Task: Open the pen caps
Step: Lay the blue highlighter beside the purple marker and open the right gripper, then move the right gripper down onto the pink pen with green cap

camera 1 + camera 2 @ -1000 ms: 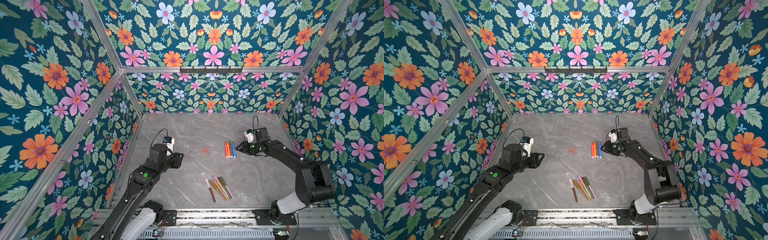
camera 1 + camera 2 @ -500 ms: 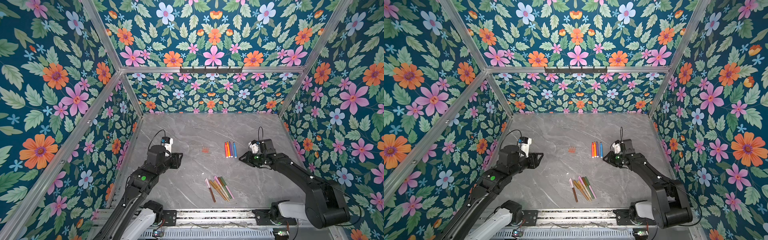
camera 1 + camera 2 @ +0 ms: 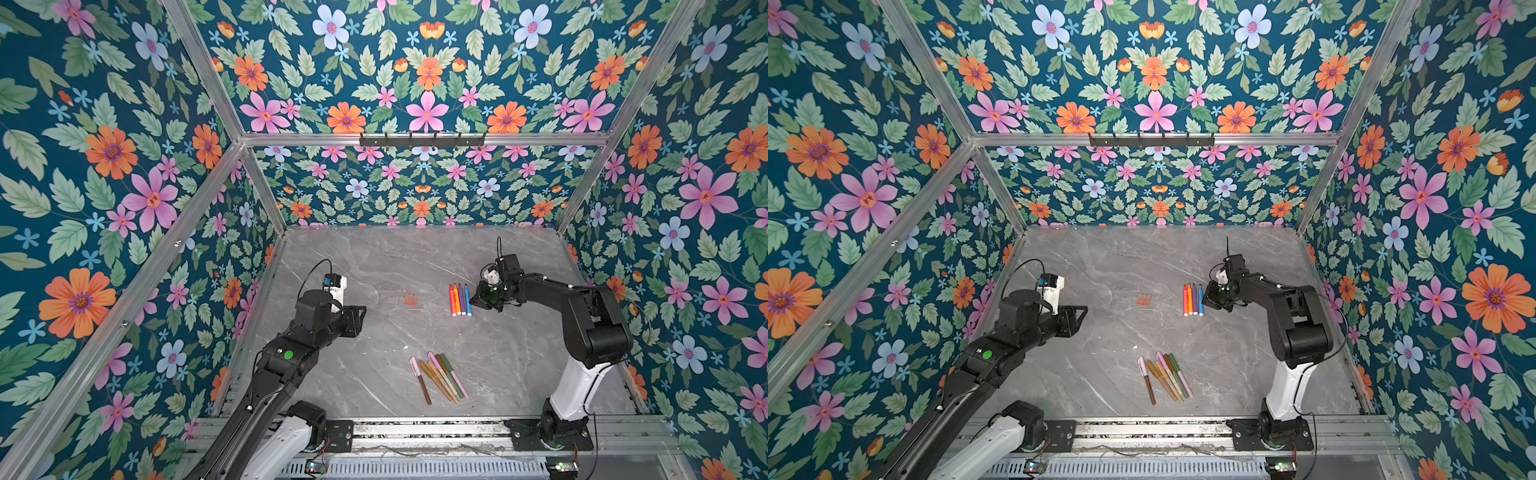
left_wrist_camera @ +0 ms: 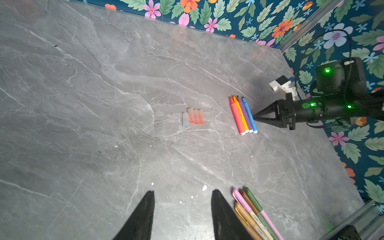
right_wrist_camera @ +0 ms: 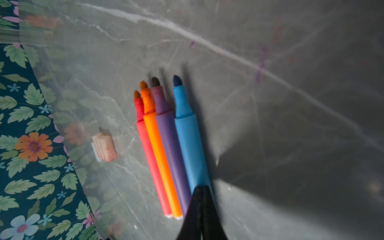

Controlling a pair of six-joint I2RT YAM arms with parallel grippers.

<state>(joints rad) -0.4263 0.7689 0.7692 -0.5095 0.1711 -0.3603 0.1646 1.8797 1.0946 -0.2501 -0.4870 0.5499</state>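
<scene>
Several uncapped pens [image 3: 459, 300] [image 3: 1192, 300] [image 5: 170, 145], red, orange, purple and blue, lie side by side on the grey table. To their left lies a small cluster of loose pen caps [image 3: 410, 299] [image 4: 194, 116] [image 5: 104, 148], peach-orange with one pale one. Several capped pens [image 3: 440, 376] [image 3: 1167, 374] [image 4: 249, 204] lie nearer the front edge. My right gripper [image 3: 473, 302] [image 4: 254, 118] [image 5: 201, 188] is shut and empty, its tip right beside the blue pen's rear end. Over bare table left of the capped pens, my left gripper [image 3: 357, 320] [image 4: 182, 192] hangs open and empty.
Floral walls with aluminium posts close the table [image 3: 374, 257] in on the left, back and right. A metal rail [image 3: 415, 428] carrying both arm bases runs along the front edge. Small white specks dot the surface near the left fingertips.
My right jaws have closed. The right arm drew back toward the front, then came back lower beside the blue pen. The left arm has hardly moved.
</scene>
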